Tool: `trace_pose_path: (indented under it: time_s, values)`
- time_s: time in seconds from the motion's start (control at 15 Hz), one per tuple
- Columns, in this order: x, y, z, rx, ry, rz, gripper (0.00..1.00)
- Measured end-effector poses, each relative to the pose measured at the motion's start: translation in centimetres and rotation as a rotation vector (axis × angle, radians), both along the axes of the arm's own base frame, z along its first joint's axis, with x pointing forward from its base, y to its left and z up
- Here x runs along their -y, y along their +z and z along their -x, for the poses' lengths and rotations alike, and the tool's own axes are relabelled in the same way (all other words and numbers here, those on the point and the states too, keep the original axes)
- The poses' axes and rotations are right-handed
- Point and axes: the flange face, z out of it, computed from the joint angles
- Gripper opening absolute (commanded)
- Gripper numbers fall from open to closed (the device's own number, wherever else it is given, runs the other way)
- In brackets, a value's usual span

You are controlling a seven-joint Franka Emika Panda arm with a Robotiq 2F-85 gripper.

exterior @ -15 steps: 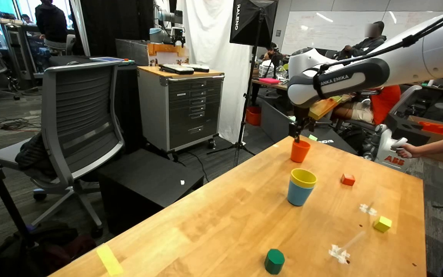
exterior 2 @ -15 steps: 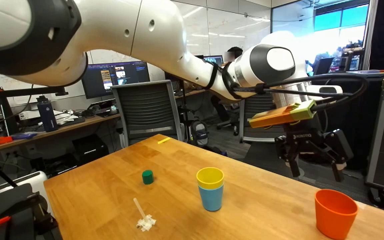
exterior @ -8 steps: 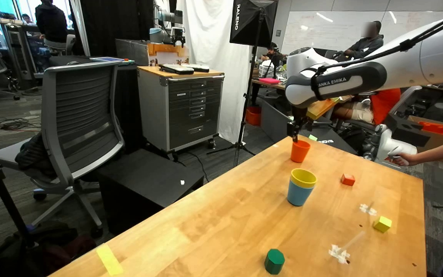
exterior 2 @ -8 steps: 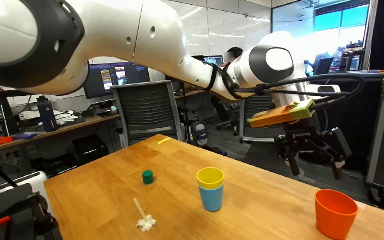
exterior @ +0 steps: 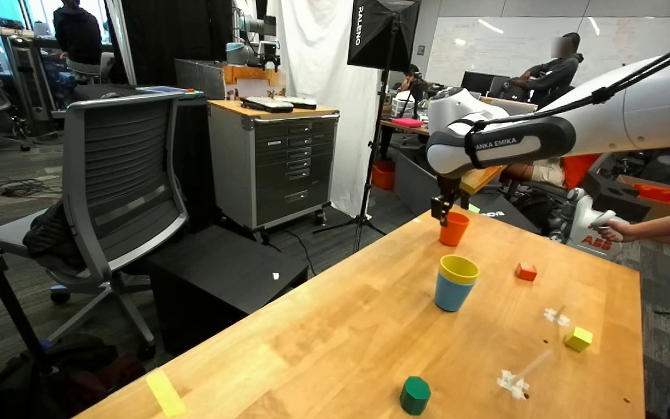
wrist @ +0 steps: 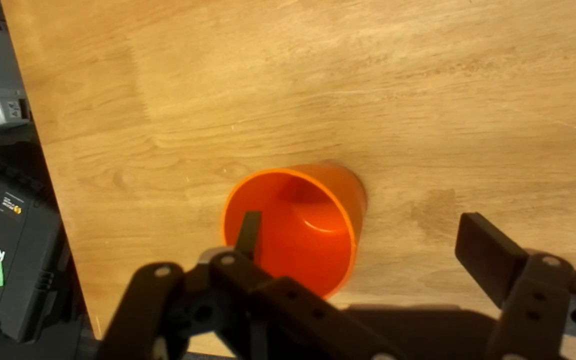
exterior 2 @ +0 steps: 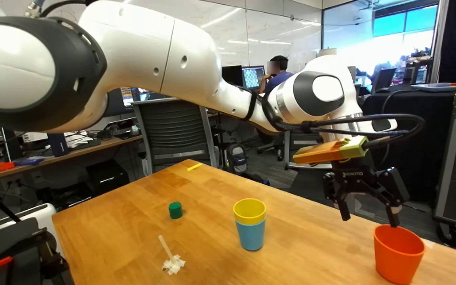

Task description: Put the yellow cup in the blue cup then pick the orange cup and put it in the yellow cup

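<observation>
The yellow cup (exterior 2: 249, 211) sits nested in the blue cup (exterior 2: 251, 236), its upper part showing above the blue rim; both also show in an exterior view, yellow (exterior: 459, 269) above blue (exterior: 453, 293). The orange cup (exterior 2: 399, 255) stands upright near the table's end. My gripper (exterior 2: 369, 218) is open and empty, with its fingertips at about the height of the orange cup's rim. In the wrist view, one finger (wrist: 249, 232) overlaps the opening of the orange cup (wrist: 345, 187) and the other finger (wrist: 488, 257) is over bare wood. I cannot tell whether a finger touches the rim.
A red block (exterior: 526, 272), a yellow block (exterior: 578, 338) and a dark green piece (exterior: 415, 396) lie on the wooden table (exterior: 335, 331). Clear sticks are taped down with white tape (exterior: 512, 383). The table edge is close to the orange cup.
My open gripper has moved down toward the orange cup and slightly to the left in both exterior views. The cups have not moved.
</observation>
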Motion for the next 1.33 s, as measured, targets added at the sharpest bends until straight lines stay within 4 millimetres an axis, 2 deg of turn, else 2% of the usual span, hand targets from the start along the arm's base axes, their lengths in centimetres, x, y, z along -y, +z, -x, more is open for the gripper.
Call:
trace_pose_path:
  time_s: [0.33,0.47,0.93,1.33]
  values:
    - [-0.5,2.5,-0.6,0.011,-0.005,0.008,1.0]
    - [-0.5,2.8,-0.6,0.01,-0.006,0.009,1.0]
    - [-0.5,2.5,-0.5,0.005,-0.006,0.007,1.0]
    - [-1.0,0.7,-0.3,-0.013,0.002,0.004,1.0]
